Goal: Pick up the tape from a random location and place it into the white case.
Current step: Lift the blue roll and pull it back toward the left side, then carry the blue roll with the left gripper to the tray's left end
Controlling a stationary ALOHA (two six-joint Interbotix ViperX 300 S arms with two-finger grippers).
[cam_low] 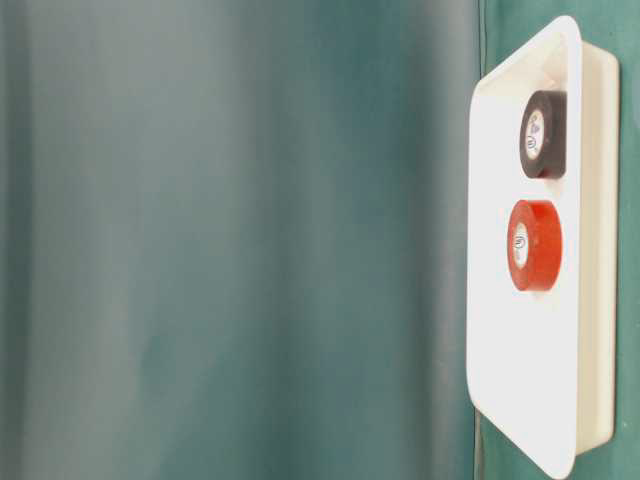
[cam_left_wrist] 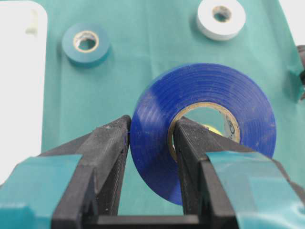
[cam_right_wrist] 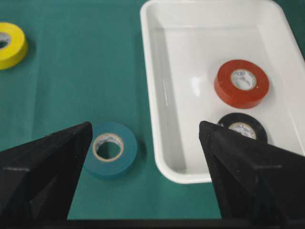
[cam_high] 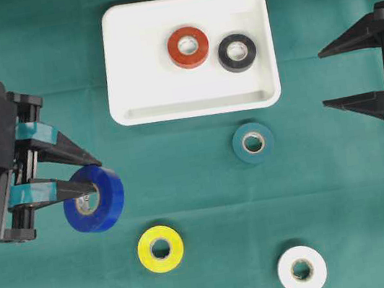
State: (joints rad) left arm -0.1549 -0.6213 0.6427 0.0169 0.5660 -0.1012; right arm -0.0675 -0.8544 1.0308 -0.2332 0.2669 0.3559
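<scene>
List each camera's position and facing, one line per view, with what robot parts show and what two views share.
Overhead: looks straight down on the green cloth; left gripper clamps the blue tape, right gripper open.
Table-level: low, image turned sideways, facing the white case; no robot part visible.
Left wrist: sits behind the fingers, looking along them at the blue tape.
Right wrist: looks between open fingers at the teal tape and case.
Shared: red tape and black tape appear in overhead, table-level and right wrist views.
</scene>
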